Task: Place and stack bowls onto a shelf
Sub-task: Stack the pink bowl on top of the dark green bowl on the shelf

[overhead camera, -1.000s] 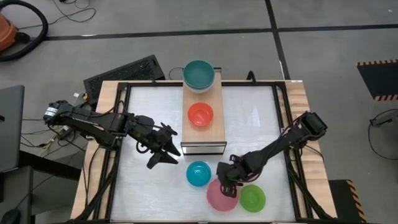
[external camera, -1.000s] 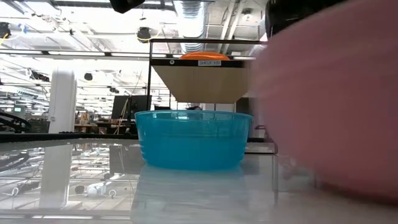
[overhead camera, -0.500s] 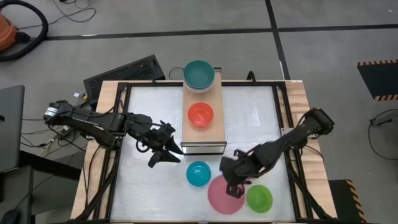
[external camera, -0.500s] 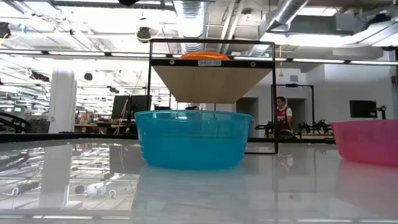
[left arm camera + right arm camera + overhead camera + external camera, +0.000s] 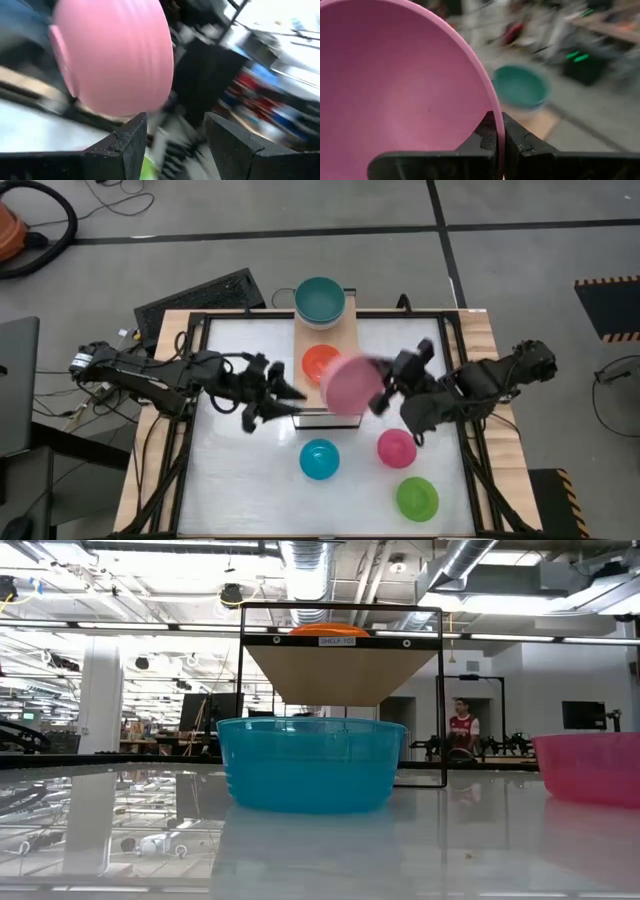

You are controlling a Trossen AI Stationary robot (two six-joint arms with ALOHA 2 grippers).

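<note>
The shelf (image 5: 345, 402) stands mid-table with a teal bowl (image 5: 320, 300) at its far end and a red bowl (image 5: 316, 361) in its middle. My right gripper (image 5: 383, 391) is shut on a light pink bowl (image 5: 349, 384), held in the air over the shelf's near end. My left gripper (image 5: 290, 394) stands open just left of the shelf, its fingers (image 5: 131, 142) below that bowl (image 5: 115, 55) in its wrist view. A cyan bowl (image 5: 319, 459), a magenta bowl (image 5: 396, 447) and a green bowl (image 5: 417, 497) rest on their bases on the table. My right gripper pinches the light pink bowl's rim (image 5: 496, 117) between its two fingers, one inside the bowl and one outside. The fingers come roughly level from the table's right. The bowl is lifted clear and tipped onto its side above the shelf's near end.
In the low view the cyan bowl (image 5: 310, 765) sits in front of the shelf (image 5: 342, 640), with the magenta bowl (image 5: 590, 765) at the right. Dark rails frame the white table top (image 5: 240, 480). A person (image 5: 462, 726) stands far off in the room.
My right gripper has lifted the light pink bowl off the table near the near edge, carried it up and toward the shelf, and turned so the bowl now hangs tipped. My left gripper has tipped upward and risen a little beside the shelf.
</note>
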